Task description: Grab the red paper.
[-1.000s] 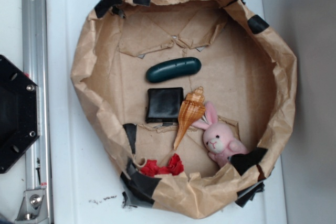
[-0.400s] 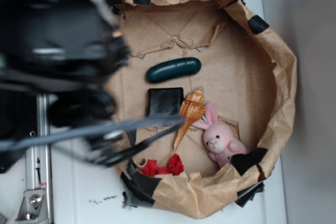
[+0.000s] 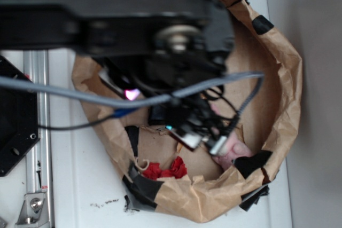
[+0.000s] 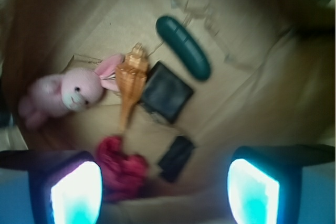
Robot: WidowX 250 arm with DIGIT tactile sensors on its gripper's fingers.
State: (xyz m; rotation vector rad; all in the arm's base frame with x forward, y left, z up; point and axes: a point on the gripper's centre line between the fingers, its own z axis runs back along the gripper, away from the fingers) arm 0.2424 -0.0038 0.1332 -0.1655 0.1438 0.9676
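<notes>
The red paper (image 3: 165, 170) is a crumpled wad lying on the floor of the brown paper basin (image 3: 283, 78), against its near wall. In the wrist view the red paper (image 4: 119, 166) sits low in the picture, just inside my left finger (image 4: 76, 192). My gripper (image 4: 164, 195) is open, its two glowing pads wide apart with nothing held between them. From outside, the gripper (image 3: 200, 142) hangs above the basin floor, up and to the right of the red wad and apart from it.
A pink plush bunny (image 4: 65, 93), an orange shell (image 4: 131, 80), a black square (image 4: 167, 92), a dark green oblong (image 4: 184, 47) and a black tape patch (image 4: 176, 158) lie in the basin. The arm hides most of these from outside; the bunny (image 3: 235, 153) peeks out.
The arm has swept in from the left over the basin and now covers the green oblong, black square and shell in the exterior view. Nothing in the basin has moved.
</notes>
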